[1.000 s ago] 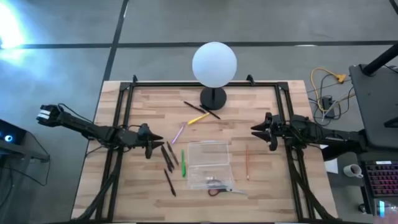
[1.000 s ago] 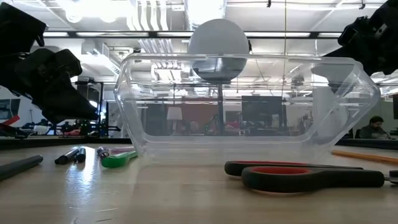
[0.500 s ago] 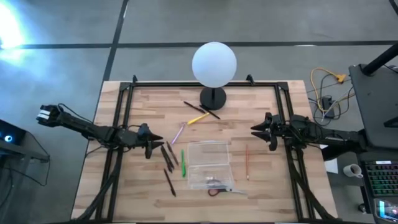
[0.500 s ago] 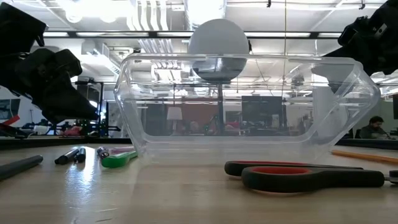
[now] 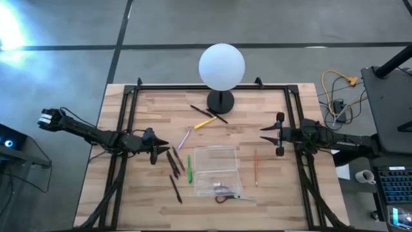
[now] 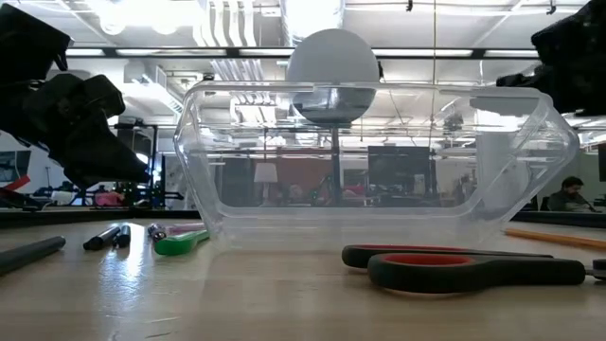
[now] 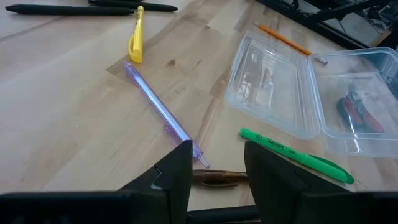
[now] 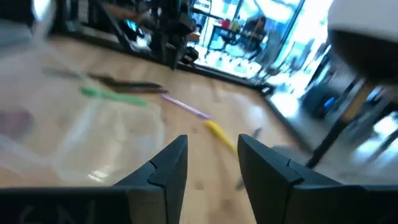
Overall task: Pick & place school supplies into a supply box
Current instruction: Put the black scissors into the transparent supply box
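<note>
Overhead first: your left gripper hovers at the left side of the table, fingers parted, just beside a cluster of black pens. The supply box sits centre-front with its lid open, a green pen along its left wall, a pink pen and a yellow pen farther back near the globe lamp. The right gripper is turning in place on the right, fingers spread, near an orange pencil. I'd judge the left arm has the step in hand: pick one pen, not the bundle.

Next, the low view: the box stands level on the wood, with the red-handled scissors seemingly in front of it. Two black pens lie close together, so come down on an outer one.

From the left wrist, the fingers are apart with a brown-tipped pen lying crosswise between them. Rotate so they close across its barrel, and lower until they nearly meet the wood.

From the right wrist, the fingers stand open above bare table; keep that arm well back from the box.
</note>
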{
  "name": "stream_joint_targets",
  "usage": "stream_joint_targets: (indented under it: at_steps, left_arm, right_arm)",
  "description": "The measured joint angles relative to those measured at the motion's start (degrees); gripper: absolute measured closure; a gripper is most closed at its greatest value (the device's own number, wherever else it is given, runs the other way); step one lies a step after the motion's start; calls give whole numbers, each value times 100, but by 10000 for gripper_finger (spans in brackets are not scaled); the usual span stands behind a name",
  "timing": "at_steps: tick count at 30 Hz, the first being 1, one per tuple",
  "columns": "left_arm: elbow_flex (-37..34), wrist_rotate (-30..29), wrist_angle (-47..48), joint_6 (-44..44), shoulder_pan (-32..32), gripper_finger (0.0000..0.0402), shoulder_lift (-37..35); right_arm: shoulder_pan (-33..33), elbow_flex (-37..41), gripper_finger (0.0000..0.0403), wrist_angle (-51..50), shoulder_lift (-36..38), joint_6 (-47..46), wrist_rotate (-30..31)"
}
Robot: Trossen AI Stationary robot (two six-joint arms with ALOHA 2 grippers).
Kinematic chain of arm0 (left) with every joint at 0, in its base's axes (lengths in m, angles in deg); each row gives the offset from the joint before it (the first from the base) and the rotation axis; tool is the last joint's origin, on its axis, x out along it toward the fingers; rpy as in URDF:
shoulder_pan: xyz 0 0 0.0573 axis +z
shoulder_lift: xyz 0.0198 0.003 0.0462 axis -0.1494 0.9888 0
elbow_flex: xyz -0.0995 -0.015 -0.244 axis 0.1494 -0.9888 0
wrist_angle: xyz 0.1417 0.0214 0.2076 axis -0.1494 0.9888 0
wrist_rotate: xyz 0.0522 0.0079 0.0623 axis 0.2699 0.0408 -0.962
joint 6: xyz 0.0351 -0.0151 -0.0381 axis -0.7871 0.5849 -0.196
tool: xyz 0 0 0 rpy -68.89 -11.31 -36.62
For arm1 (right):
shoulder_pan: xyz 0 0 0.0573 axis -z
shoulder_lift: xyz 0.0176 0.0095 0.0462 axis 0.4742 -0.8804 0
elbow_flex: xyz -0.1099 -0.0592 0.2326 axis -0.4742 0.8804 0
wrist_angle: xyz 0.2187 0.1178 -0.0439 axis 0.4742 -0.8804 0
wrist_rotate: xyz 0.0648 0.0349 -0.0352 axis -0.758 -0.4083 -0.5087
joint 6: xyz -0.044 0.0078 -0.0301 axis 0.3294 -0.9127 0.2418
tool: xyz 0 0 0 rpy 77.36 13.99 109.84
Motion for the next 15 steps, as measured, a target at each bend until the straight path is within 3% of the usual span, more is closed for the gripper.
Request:
stream_joint_targets:
  at_steps: [4, 8, 10, 12, 15]
  left_arm:
    - [0, -2, -1, 1, -1, 272, -1]
    - [0, -2, -2, 1, 0, 272, -1]
    - [0, -2, -2, 2, 0, 272, -1]
    - [0, -2, -2, 1, 0, 272, -2]
    - [0, -6, 0, -3, 0, 272, 0]
  right_arm:
    - [-4, 0, 278, 202, -28, 947, 73]
    - [-4, 2, 282, 282, -35, 952, 78]
    - [-4, 2, 282, 547, -35, 81, 93]
    - [-2, 2, 281, 1061, -45, -1383, 229]
    - [-4, 9, 278, 1730, -95, -3572, 865]
